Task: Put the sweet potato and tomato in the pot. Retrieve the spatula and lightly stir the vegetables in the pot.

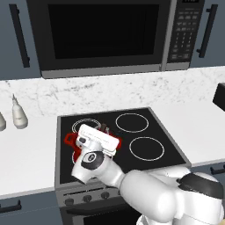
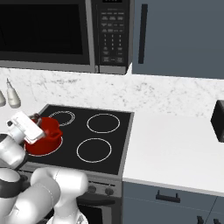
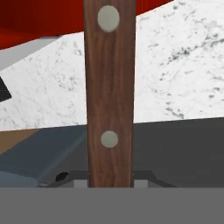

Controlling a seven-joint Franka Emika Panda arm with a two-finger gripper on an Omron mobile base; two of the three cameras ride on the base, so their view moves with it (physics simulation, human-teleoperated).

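The glossy red pot [image 2: 47, 139] stands on the front-left burner of the stove. My hand covers most of it in the left base view, where one red loop handle [image 1: 69, 139] sticks out. My gripper [image 1: 104, 128] [image 2: 36, 117] hangs over the pot's rim. The hand view looks along the spatula [image 3: 109, 87], whose brown wooden handle with two pale rivets runs up from between my fingertips. My gripper [image 3: 109, 181] is shut on that handle, with the red pot wall [image 3: 39, 17] just beyond. The spatula's blade, the sweet potato and the tomato are hidden.
The black cooktop [image 1: 167, 136] has three free burners, and white counters lie on both sides. A microwave [image 1: 101, 30] hangs above. Pale bottles [image 1: 18, 115] stand at the back left. A dark appliance [image 2: 218, 120] sits on the right counter.
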